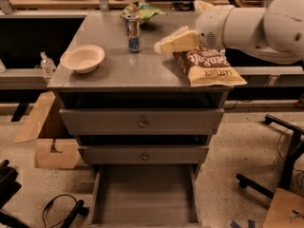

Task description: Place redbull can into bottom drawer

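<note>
The redbull can [134,32] stands upright on the grey cabinet top [118,68], toward the back left of centre. My gripper [164,45] comes in from the right on a white arm, just right of the can and apart from it, at about the can's height. The bottom drawer [145,194] is pulled open at the foot of the cabinet, its flat grey floor bare.
A white bowl [82,58] sits at the left of the cabinet top. A brown chip bag [207,65] lies at the right under the arm. A green snack bag [141,10] lies behind the can. Two partly open drawers [141,122] sit above the open drawer. A cardboard box [45,137] and chair legs [280,175] stand on the floor.
</note>
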Motion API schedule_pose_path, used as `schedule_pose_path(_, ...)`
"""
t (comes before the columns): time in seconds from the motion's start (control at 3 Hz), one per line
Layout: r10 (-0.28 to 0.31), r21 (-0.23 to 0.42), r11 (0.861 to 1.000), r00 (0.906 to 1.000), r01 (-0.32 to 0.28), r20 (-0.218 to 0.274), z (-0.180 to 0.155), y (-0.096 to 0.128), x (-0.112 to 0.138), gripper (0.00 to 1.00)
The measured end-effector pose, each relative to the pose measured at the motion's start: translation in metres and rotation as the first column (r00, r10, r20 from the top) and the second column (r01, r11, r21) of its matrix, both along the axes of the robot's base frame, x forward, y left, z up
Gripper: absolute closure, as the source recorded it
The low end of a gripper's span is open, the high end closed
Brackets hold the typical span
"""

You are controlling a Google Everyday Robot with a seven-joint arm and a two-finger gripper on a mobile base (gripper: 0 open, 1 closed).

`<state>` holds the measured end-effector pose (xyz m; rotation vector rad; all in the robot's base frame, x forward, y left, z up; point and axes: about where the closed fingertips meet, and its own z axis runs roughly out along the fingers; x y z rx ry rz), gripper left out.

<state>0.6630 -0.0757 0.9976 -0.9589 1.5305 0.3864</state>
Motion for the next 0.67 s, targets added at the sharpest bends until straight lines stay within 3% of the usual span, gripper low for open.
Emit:
schedule_pose_path(0.33,0.028,0.052,0.998,0.9992,-0.029,0.028,-0.005,0.032,0.071,0.0)
schedule_pose_path(0.67,0.057,0.079,0.995,0.9978,-0.06,0.032,-0.005,0.062,0.124,0.0)
